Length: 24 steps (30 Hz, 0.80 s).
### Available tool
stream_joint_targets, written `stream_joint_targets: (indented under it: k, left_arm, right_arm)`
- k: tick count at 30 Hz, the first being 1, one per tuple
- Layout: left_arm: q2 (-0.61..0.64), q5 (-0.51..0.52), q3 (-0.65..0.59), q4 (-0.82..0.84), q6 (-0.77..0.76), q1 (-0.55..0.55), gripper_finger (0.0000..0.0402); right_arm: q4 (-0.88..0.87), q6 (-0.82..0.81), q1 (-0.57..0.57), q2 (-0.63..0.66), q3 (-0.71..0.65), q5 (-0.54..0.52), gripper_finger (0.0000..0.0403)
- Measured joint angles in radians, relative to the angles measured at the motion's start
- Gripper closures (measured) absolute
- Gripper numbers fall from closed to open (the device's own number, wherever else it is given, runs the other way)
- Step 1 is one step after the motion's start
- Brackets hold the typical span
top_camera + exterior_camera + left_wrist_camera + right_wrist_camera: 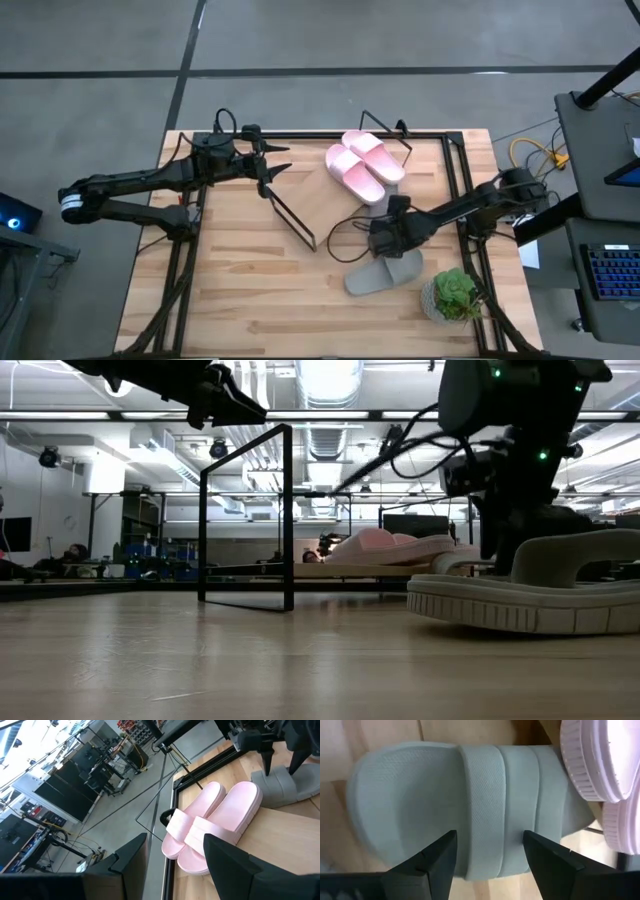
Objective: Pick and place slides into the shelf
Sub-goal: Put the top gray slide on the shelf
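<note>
Two pale pink slides [363, 160] [215, 822] lie side by side on their soles on the slanted shelf [350, 569], inside its black wire frame [292, 217]. A grey slide [420, 795] [282, 785] lies beside them. My right gripper [489, 837] [385, 228] hovers over it, open, its fingers on either side of the strap. The second grey slide [385, 275] [530, 595] rests flat on the table near the front right. My left gripper [275, 162] [175, 840] is open, raised by the shelf's left end, touching nothing.
A small potted plant [455, 295] stands at the table's near right corner, close to the loose grey slide. Black cables [345, 235] loop over the table by the right gripper. Bare wood [250, 290] lies to the near left.
</note>
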<state>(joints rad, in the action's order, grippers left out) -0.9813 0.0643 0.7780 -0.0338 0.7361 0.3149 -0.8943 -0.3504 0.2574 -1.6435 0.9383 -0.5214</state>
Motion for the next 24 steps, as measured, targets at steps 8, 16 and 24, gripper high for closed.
stream_joint_targets:
  k: [8,16,24]
  left_arm:
    - [0.000,0.000,0.000,0.000,0.000,0.000,0.0223]
    - [0.000,0.000,0.000,0.000,0.000,0.000,0.0223]
    - [0.000,0.000,0.000,0.010,0.000,0.000,0.0223]
  right_arm:
    - [-0.005,-0.013,0.001,-0.031,0.002,-0.038,0.0184]
    - [-0.051,-0.048,0.000,-0.028,0.001,-0.053,0.0263]
    - [-0.114,-0.047,0.000,-0.028,0.013,0.024,0.0386]
